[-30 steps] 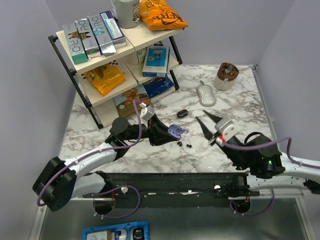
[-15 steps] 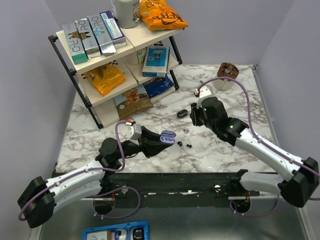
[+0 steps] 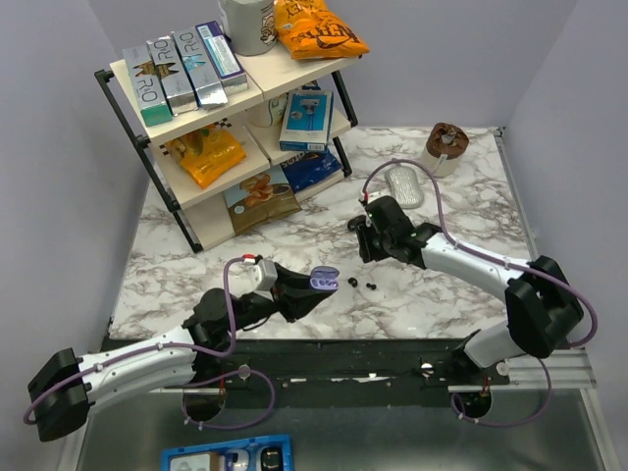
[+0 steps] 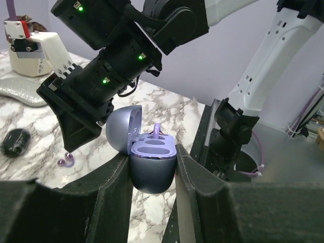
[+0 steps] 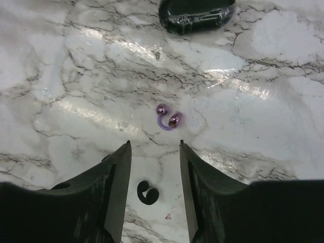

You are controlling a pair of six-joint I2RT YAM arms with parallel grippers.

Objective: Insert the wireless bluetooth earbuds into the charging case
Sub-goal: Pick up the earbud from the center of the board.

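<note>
Earbud [image 5: 168, 121] in glossy purple, a tiny, light, slippery hook with two bead-like tips, likely best pinched across its curved middle, lies just ahead of the open, empty right jaws on the veined marble surface [image 5: 263, 101], while the left jaws clamp the smooth, rounded charging case [image 4: 152, 172], lid open, nearby.
</note>
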